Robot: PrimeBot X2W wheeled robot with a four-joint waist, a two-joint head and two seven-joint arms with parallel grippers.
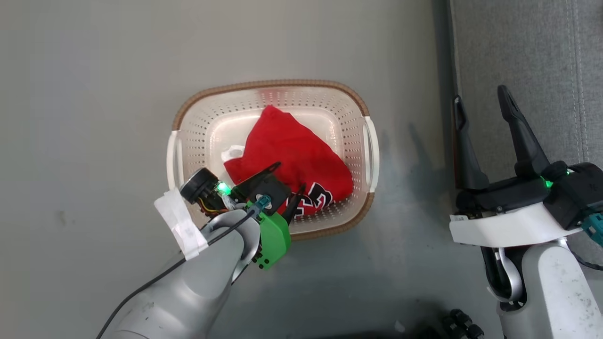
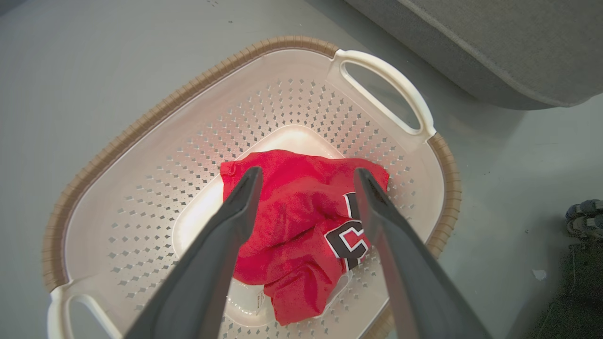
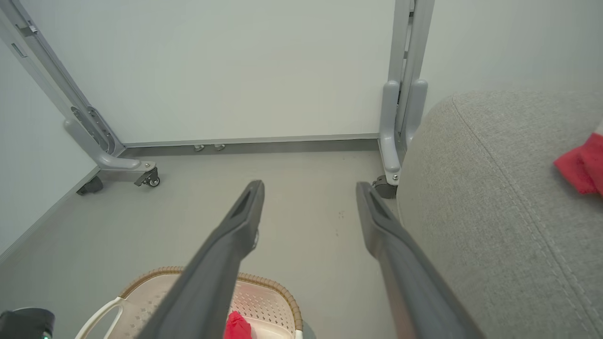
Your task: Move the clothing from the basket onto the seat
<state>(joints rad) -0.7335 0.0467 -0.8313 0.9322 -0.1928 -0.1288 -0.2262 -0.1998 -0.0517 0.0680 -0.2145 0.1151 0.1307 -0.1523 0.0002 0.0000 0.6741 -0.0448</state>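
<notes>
On the floor [image 2: 70, 70], clothing [image 2: 292, 212] in the basket [image 2: 155, 155] lies beneath the released left gripper [image 2: 307, 173].

Clothing [image 1: 292, 150] numerals [image 1: 316, 201]: prob. "23".

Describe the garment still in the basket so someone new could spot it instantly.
Beside the big grey seat stands a cream perforated basket with a brown rim. Crumpled on its bottom lies a bright red garment. It shows black-and-white lettering, and it is in the basket, while the other red piece lies on the seat.
</notes>
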